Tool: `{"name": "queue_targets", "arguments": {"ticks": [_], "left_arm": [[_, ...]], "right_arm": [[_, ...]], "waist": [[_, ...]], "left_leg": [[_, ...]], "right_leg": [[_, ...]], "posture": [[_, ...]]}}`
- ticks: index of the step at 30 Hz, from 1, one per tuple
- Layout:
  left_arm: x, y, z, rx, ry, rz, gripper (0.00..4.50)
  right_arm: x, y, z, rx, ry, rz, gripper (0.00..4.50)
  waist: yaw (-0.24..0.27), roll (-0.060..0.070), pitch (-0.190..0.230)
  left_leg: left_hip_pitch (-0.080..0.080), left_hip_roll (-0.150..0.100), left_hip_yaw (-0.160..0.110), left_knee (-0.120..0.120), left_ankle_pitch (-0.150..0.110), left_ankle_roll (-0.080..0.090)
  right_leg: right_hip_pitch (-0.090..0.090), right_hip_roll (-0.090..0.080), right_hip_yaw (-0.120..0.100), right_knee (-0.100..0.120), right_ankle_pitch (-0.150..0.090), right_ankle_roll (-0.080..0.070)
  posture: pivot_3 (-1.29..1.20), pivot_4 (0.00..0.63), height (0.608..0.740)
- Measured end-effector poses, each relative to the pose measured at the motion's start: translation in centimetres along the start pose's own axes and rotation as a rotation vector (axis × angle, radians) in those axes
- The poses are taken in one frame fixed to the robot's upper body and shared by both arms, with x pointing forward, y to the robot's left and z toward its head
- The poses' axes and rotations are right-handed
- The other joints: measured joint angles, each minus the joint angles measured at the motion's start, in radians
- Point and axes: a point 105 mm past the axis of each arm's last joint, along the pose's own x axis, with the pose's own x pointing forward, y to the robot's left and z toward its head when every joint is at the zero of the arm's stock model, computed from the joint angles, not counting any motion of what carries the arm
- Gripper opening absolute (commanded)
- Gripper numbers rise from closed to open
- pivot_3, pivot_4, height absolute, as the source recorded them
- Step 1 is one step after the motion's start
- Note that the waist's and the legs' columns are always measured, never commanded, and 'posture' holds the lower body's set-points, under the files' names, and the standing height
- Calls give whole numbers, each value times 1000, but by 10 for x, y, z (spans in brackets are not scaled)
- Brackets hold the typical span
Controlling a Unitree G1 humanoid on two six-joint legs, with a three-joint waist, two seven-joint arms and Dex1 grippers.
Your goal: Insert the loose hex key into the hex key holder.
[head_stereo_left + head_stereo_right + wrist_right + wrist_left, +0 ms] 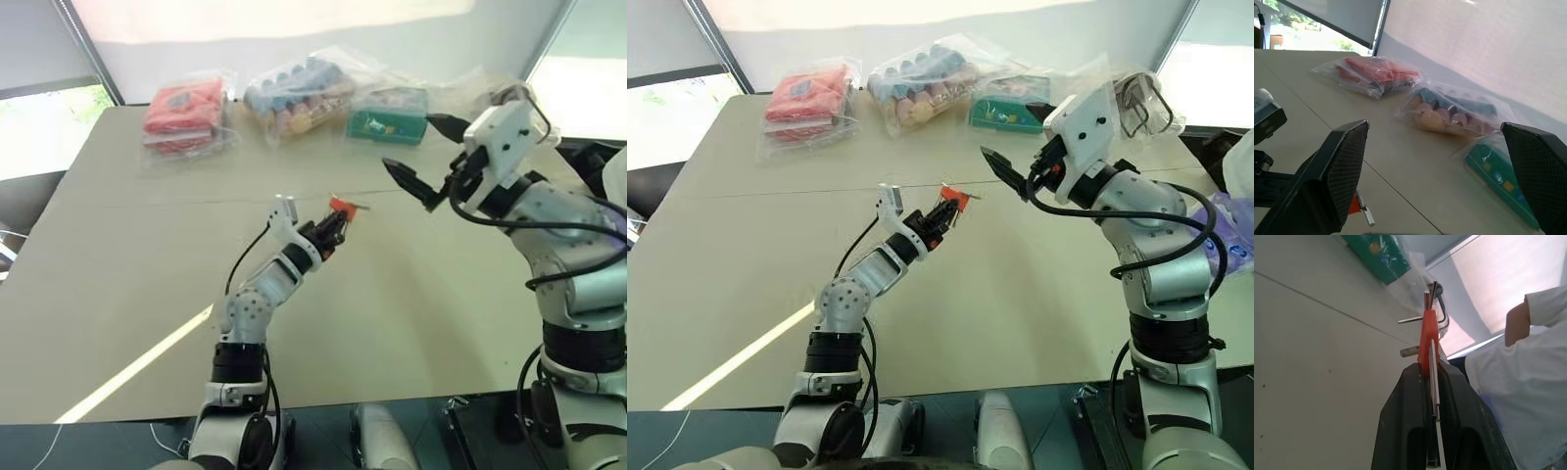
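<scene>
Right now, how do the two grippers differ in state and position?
The left gripper is shut on the orange key holder; the right gripper is open with nothing between its fingers. The left sits lower, nearer the table; the right is raised. Both have black fingers.

And here we are in what looks like a robot test room or lab, not a home. A broad plain beige table [118,294] spreads bare under the left claw [338,223]. Beyond that claw, along the table's far edge, sits a row of sample goods in clear plastic bags: a red packet [184,113], a bag of coloured pieces [294,93], a green box [387,117]. Behind them, pale roller blinds [921,15] cover big windows. A person in a white sleeve [1547,308] stands close by the table.
</scene>
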Motion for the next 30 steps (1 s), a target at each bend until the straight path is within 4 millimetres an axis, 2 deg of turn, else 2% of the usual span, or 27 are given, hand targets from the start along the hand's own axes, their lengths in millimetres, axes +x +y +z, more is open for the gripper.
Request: {"name": "queue_targets", "arguments": {"ticks": [8, 12, 15, 17, 21, 22, 30], "left_arm": [[2, 26, -24, -79, 84, 111, 117], [2, 29, -24, -100, 95, 138, 117], [1, 33, -23, -116, 115, 169, 1220], [0, 37, -23, -131, 127, 185, 2164], [4, 26, -19, -101, 160, 148, 4192], [5, 23, -18, -91, 166, 141, 4457], [-17, 34, 4, 131, 258, 201, 4457]], "right_arm": [[0, 2, 0, -3, 1, 11, 4475], [1, 2, 0, -4, 1, 13, 4475], [3, 5, 0, -15, -6, 22, 4500], [3, 6, 0, -20, -7, 24, 4500], [4, 5, -1, -24, -14, 27, 4500], [4, 5, -1, -25, -15, 26, 4500], [6, 1, -7, -28, -17, 21, 4500]], "waist": [[0, 0, 0], [0, 0, 0], [-2, 0, 0], [-2, 0, 0], [-1, 0, -1], [-1, 0, -1], [-7, 0, -1]], "left_leg": [[0, 0, 0, 0, 0, 0], [0, 0, 0, 0, 0, 0], [0, 0, 0, 0, 0, 0], [0, 0, 0, 0, 0, 0], [2, 0, 0, 0, 0, 0], [3, 0, 0, 0, 0, 0], [4, 1, 0, -1, 0, 0]], "right_leg": [[0, 0, 0, 0, 0, 0], [0, 0, 0, 0, 0, 0], [0, 0, 0, 0, 0, 0], [0, 0, 0, 0, 0, 0], [2, 0, 0, 0, 0, 0], [3, 0, 0, 0, 0, 0], [2, 1, 1, 1, 0, 0]], "posture": [[0, 150, 740], [0, 150, 740], [0, 150, 740], [0, 150, 740], [0, 150, 740], [0, 150, 740], [0, 150, 740]]}}
